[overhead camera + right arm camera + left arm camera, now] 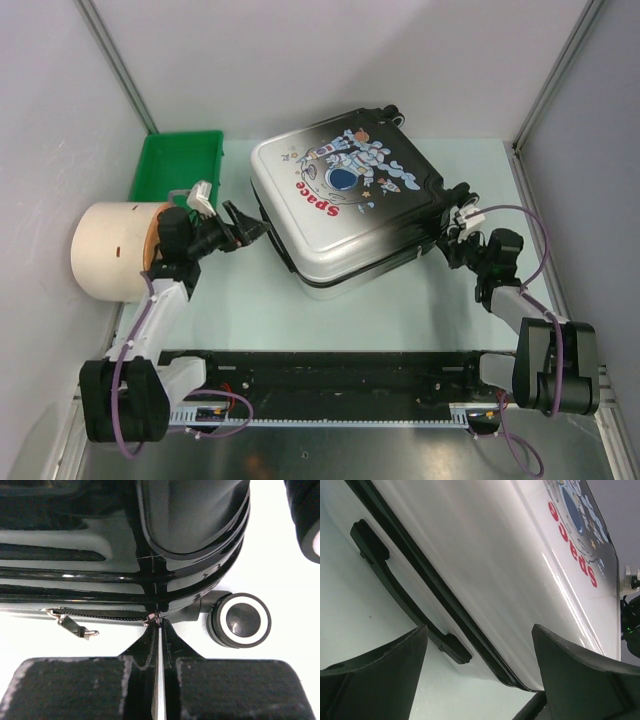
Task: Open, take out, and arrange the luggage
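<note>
Top external view: the suitcase (345, 205) lies flat in the middle of the bench (400, 310), astronaut print up, wheels toward the right, lid closed. A green tray (180, 160) and a cream cylinder (110, 248) stand to its left.

The left gripper (245, 228) hovers just beside the case's left edge, jaws spread wide and holding nothing. Its wrist view shows the black side handle (400, 590) lying between them, untouched.

The right gripper (455, 225) is at the near right corner. In its wrist view the jaws are pressed together, their tips meeting at the zip slider (152, 618) on the seam, beside a wheel (239, 619). I cannot tell whether the tab is caught between them. A second pull (75, 627) hangs free further along the zip.

Assessment: the opening step is in hand, and unzipping has barely begun. The next move calls for a steady draw along the seam, with the left arm bracing the shell against sliding.
</note>
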